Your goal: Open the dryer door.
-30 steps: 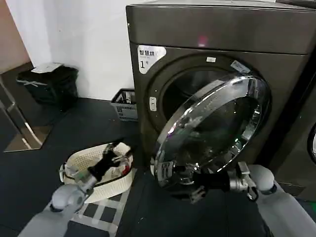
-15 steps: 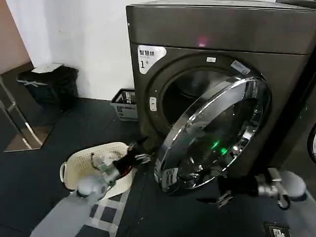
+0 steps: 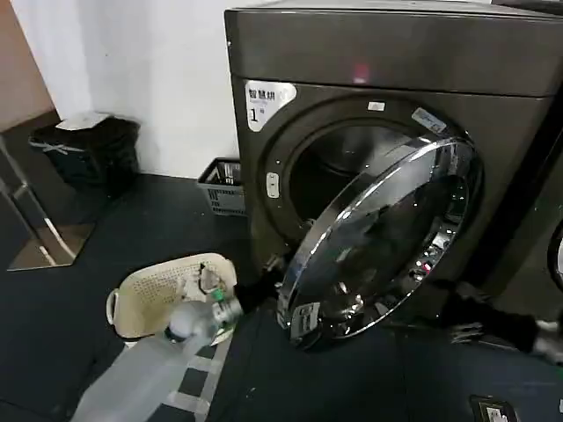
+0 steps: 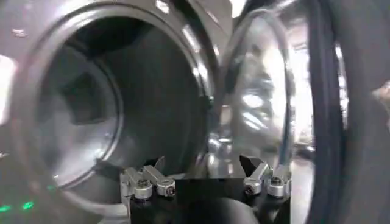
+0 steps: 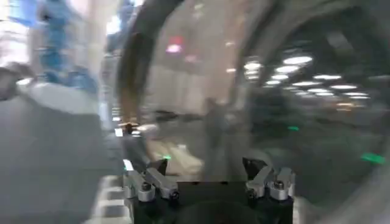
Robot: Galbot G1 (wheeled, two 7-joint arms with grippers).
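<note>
The dryer (image 3: 387,149) fills the upper right of the head view, its drum now partly exposed. The door (image 3: 383,242), centre right, has swung further out than a second ago, but is still only partly open. Its chrome rim gleams around dark glass. The left hand (image 3: 264,283) has moved up to the door's lower-left edge, open and empty. The right hand (image 3: 462,321) has drawn back lower right, also open.

Dim room, chrome glare, blurred wrist views
</note>
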